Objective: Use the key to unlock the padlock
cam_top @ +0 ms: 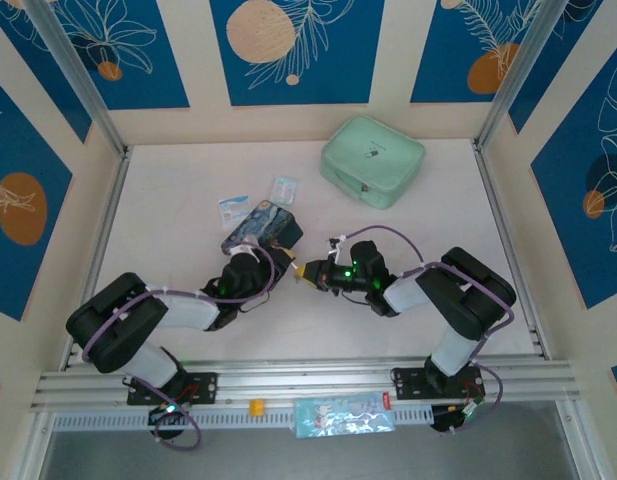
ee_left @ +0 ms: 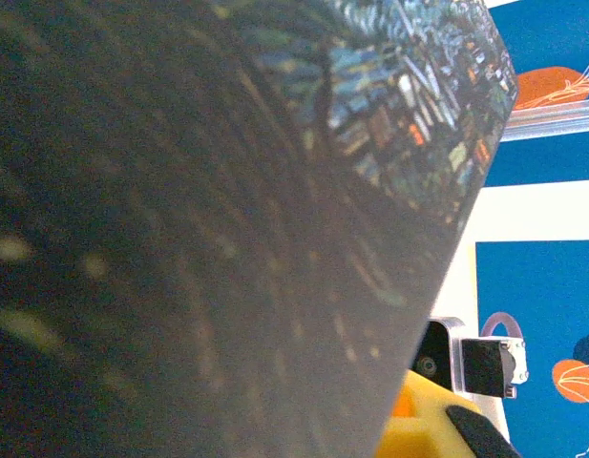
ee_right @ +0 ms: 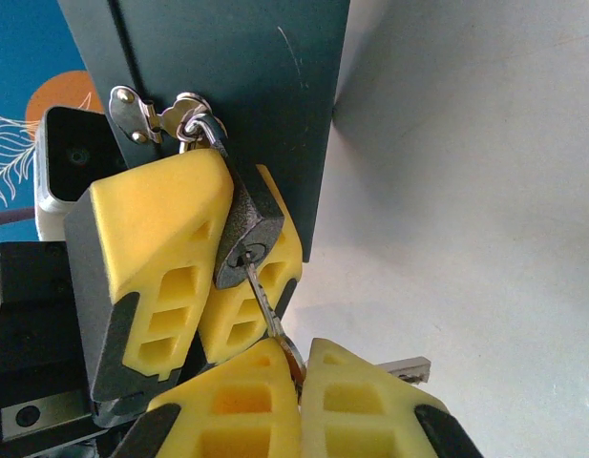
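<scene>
The small dark padlock (ee_right: 248, 224) hangs by its silvery shackle (ee_right: 200, 122) from the hasp of the dark blue tin box (ee_right: 227, 67). My left gripper (ee_right: 232, 239) is shut on the padlock body, one yellow finger (ee_right: 151, 248) on each side. The key (ee_right: 261, 296) sits with its blade in the keyhole, and my right gripper (ee_right: 299, 361) is shut on the key's head. A second key of the bunch (ee_right: 409, 365) sticks out to the right. From above, the left gripper (cam_top: 285, 258) and the right gripper (cam_top: 306, 272) meet tip to tip beside the tin box (cam_top: 260, 228).
A mint green pouch (cam_top: 373, 160) lies at the back right. Two blue-and-white packets (cam_top: 233, 210) (cam_top: 284, 188) lie just behind the tin box. Another packet (cam_top: 343, 415) and a small yellow piece (cam_top: 256, 406) rest on the front rail. Metal rails border the table sides.
</scene>
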`<state>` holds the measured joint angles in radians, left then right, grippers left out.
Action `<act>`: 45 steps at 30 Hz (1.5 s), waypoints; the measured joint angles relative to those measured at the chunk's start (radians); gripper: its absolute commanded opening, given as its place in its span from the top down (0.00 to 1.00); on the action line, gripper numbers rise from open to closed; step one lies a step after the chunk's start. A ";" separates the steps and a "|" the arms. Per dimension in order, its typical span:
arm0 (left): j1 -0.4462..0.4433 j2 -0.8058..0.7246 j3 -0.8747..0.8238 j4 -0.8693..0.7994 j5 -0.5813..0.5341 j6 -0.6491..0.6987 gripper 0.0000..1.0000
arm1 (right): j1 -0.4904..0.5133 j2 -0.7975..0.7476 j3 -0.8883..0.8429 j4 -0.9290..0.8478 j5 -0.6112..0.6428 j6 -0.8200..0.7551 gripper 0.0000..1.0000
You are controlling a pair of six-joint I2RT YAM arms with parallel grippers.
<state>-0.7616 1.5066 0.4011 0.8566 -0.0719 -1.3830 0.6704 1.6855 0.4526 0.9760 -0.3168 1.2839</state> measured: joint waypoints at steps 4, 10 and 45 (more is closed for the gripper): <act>-0.002 0.000 0.000 0.000 0.000 0.000 1.00 | 0.003 -0.008 0.000 -0.011 0.004 0.000 1.00; -0.006 0.000 0.000 0.001 0.000 0.002 1.00 | 0.013 -0.037 0.000 -0.046 0.009 -0.001 1.00; -0.009 -0.002 0.000 0.045 0.014 0.003 1.00 | -0.079 -0.028 0.023 -0.049 -0.160 -0.012 1.00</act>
<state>-0.7704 1.5047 0.4011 0.9020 -0.0578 -1.3800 0.5911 1.6573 0.4751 0.9272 -0.4767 1.2720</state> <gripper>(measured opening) 0.116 0.051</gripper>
